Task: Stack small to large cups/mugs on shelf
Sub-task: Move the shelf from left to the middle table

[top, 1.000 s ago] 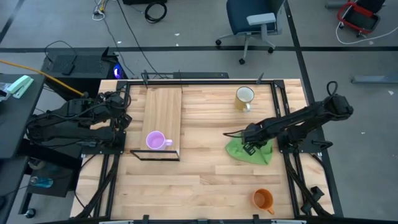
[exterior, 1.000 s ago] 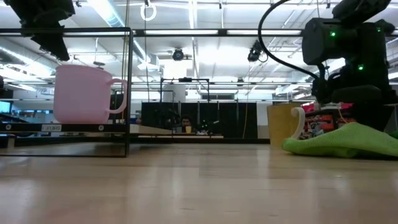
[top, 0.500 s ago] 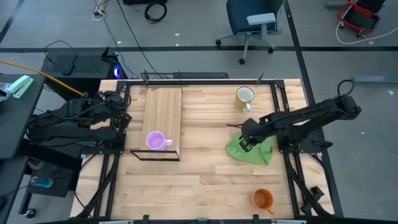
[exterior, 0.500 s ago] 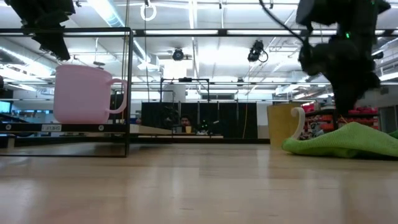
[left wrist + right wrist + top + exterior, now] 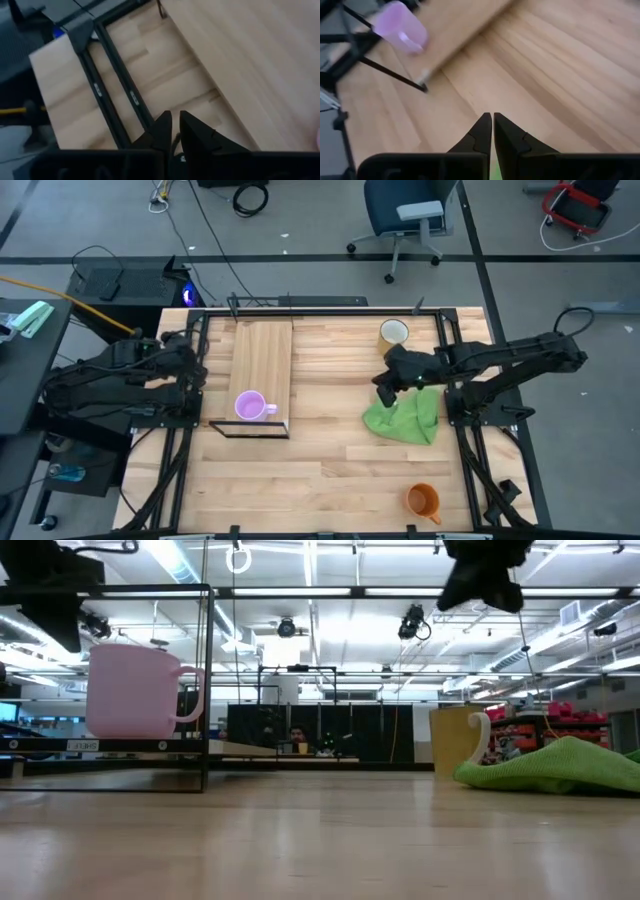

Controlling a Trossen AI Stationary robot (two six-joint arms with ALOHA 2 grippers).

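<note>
At the near tabletop edge, about 5 o'clock, the orange mug [image 5: 423, 500] is seen standing alone, well apart from the shelf [image 5: 262, 370]. Farther in, at about 9 o'clock, the light-purple mug [image 5: 248, 406] is found already set on the near end of the shelf, just inside its thin black frame. At about 3 o'clock a green cloth [image 5: 404, 418] lies crumpled on the wood. Above its far edge the right claw [image 5: 386, 390] is held high over the tabletop, its two fingers pressed together and nothing pinched between them. The pale yellow mug [image 5: 393, 334] stands at about 1 o'clock, just beyond that claw.

So one mug of three is judged placed; the orange and the yellow mug are left to be carried over.

The left claw [image 5: 172, 131] waits at the left tabletop edge beside the shelf, its fingers nearly closed on nothing, though the narrow gap is hard to judge. Bare plank is left open along the shelf's far length, and open wood lies between shelf and cloth. The frame's black bars at the near end and the cloth are the obstacles to be cleared.
</note>
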